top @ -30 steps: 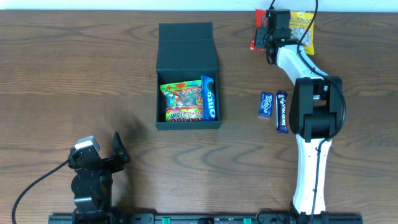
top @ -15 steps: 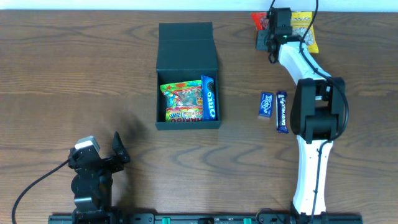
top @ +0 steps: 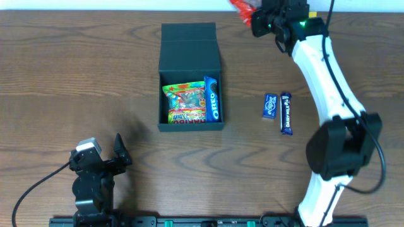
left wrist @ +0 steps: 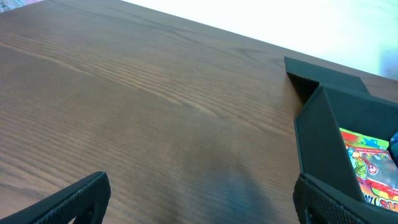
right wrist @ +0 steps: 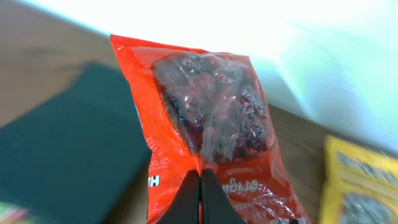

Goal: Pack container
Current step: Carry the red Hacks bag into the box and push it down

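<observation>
The container (top: 189, 47) is a dark teal box with its flap lid open at the back; the left wrist view catches its near wall (left wrist: 326, 146). Inside lie a colourful gummy packet (top: 185, 104) and a blue Oreo pack (top: 213, 99). My right gripper (top: 260, 17) is at the far edge, right of the container's lid, shut on a red snack packet (top: 241, 7). In the right wrist view the fingers (right wrist: 200, 180) pinch the red packet (right wrist: 205, 112) above the table. My left gripper (top: 102, 157) rests open near the front left, nothing between its fingers (left wrist: 81, 199).
Two blue chocolate bars (top: 270, 105) (top: 286, 113) lie right of the container. A yellow packet (right wrist: 360, 180) sits at the back right, beside the red one. The right arm (top: 328, 75) stretches over the table's right side.
The right gripper shut on the red packet and lifted it off the table, carrying it left along the far edge. The left arm stayed still.
</observation>
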Robot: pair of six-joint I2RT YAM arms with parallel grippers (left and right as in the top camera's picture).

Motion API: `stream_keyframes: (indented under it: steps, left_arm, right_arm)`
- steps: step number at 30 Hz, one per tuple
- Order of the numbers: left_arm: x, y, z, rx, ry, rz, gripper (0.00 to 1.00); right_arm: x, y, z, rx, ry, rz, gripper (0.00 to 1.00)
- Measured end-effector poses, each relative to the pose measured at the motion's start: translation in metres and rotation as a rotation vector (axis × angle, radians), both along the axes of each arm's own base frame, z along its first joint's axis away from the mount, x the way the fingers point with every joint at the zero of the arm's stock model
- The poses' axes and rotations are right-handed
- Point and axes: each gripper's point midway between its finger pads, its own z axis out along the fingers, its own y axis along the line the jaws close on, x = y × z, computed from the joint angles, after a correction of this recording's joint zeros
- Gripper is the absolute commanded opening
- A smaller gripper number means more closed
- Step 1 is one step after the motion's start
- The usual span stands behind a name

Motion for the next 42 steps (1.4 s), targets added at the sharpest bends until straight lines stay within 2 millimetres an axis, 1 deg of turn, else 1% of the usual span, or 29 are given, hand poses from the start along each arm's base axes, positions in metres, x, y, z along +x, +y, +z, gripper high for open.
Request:
stream_keyframes:
  steps: [1,3,6,8,10,15,18,20,23,25,29,34,39,40,41,42]
  left_arm:
    - [0.0,0.0,0.0,0.0,0.0,0.0,0.95]
    - [0.0,0.0,0.0,0.0,0.0,0.0,0.95]
    - [0.0,0.0,0.0,0.0,0.0,0.0,0.95]
    - [0.0,0.0,0.0,0.0,0.0,0.0,0.95]
    - [0.0,0.0,0.0,0.0,0.0,0.0,0.95]
    - [0.0,0.0,0.0,0.0,0.0,0.0,0.95]
    - [0.0,0.0,0.0,0.0,0.0,0.0,0.95]
    - [0.0,0.0,0.0,0.0,0.0,0.0,0.95]
    - [0.0,0.0,0.0,0.0,0.0,0.0,0.95]
    - [0.0,0.0,0.0,0.0,0.0,0.0,0.95]
    - [0.0,0.0,0.0,0.0,0.0,0.0,0.95]
    - [0.0,0.0,0.0,0.0,0.0,0.0,0.95]
    - [0.0,0.0,0.0,0.0,0.0,0.0,0.95]
    - [0.0,0.0,0.0,0.0,0.0,0.0,0.95]
    - [0.0,0.0,0.0,0.0,0.0,0.0,0.95]
    - [0.0,0.0,0.0,0.0,0.0,0.0,0.95]
  right_arm:
    - [-0.013,0.014,0.006,-0.003,0.008,0.076,0.01]
    - [-0.04,0.04,0.005,-0.008,0.045,0.226,0.01]
    - [-0.088,0.077,-0.012,-0.023,0.14,0.479,0.01]
    - [-0.112,0.094,-0.021,-0.031,0.18,0.6,0.01]
    - [-0.131,0.109,-0.023,-0.04,0.187,0.701,0.02]
    - [-0.155,0.138,-0.023,-0.047,0.155,0.861,0.01]
    - [-0.165,0.154,-0.028,-0.047,0.15,0.921,0.01]
    - [-0.17,0.164,-0.036,-0.047,0.162,0.952,0.01]
    - [-0.172,0.175,-0.055,-0.048,0.191,0.975,0.02]
    - [-0.167,0.18,-0.07,-0.045,0.218,0.96,0.01]
    - [-0.155,0.182,-0.095,-0.037,0.27,0.893,0.01]
    - [-0.147,0.175,-0.1,-0.076,0.283,0.828,0.01]
    - [-0.146,0.17,-0.105,-0.091,0.316,0.786,0.02]
    - [-0.146,0.17,-0.105,-0.093,0.318,0.783,0.11]
    - [-0.146,0.169,-0.105,-0.092,0.323,0.775,0.33]
    - [-0.146,0.169,-0.106,-0.093,0.325,0.773,0.49]
